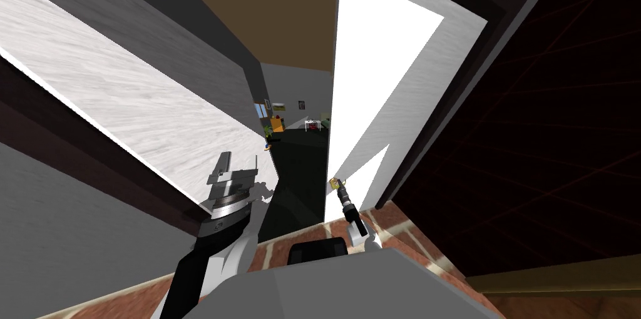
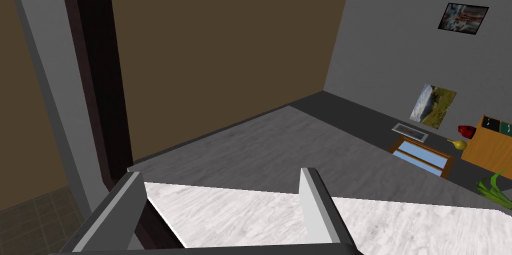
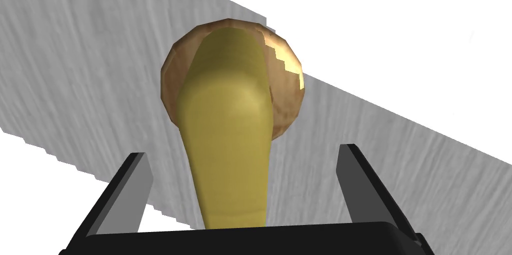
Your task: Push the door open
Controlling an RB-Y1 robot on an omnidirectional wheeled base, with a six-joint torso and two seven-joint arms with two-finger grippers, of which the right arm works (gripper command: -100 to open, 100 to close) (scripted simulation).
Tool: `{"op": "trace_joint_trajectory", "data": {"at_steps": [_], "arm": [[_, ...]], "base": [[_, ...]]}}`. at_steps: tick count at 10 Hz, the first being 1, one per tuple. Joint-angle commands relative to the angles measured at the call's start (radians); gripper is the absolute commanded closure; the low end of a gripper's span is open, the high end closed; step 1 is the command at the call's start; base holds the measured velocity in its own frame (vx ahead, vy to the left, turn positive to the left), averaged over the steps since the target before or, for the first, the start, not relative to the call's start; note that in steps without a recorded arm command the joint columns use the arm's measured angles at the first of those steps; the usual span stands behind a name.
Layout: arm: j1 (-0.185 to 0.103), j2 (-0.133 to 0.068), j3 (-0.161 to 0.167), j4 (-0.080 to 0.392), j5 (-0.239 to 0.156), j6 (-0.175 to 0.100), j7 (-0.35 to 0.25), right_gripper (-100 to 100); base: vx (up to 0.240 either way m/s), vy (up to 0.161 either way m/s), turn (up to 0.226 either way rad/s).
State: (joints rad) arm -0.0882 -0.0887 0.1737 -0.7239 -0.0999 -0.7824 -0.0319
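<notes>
We are at the contact step. Our right gripper [image 3: 242, 152] is up against the white door [image 1: 375, 84], reaching toward 1 o'clock from our chest. Its fingers [image 3: 137, 187] are spread wide on either side of the brass lever handle [image 3: 227, 132]. There is clear space between each finger and the lever, so nothing is clamped. The lever runs back to its round rosette [image 3: 287, 97] on the door face.

The door already stands partly ajar. A narrow gap [image 1: 300, 165] at 12 o'clock shows a furnished room beyond.

Our left gripper [image 2: 220, 172] is raised at 11 o'clock, and its fingers are also apart and hold nothing. It hovers over the edge of a pale grained panel [image 1: 125, 102] that flanks the gap on the left. We cannot tell whether it touches the panel.

By our reading, no latch work is left, so the next move is a steady push forward near the handle, where leverage is best. The wrist must follow the door's swing so the fingers do not snag the lever. The left arm should stay out of the opening.
</notes>
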Motion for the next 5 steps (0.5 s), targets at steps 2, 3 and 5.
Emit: {"op": "trace_joint_trajectory", "data": {"at_steps": [2,3,5], "arm": [[0.000,0.000,0.000,0.000,0.000,0.000,0.000,100],[0.000,0.000,0.000,0.000,0.000,0.000,0.000,100],[0.000,0.000,0.000,0.000,0.000,0.000,0.000,100]], "base": [[0.039,-0.002,0.001],[-0.028,0.001,0.000],[-0.008,0.000,0.007]]}}
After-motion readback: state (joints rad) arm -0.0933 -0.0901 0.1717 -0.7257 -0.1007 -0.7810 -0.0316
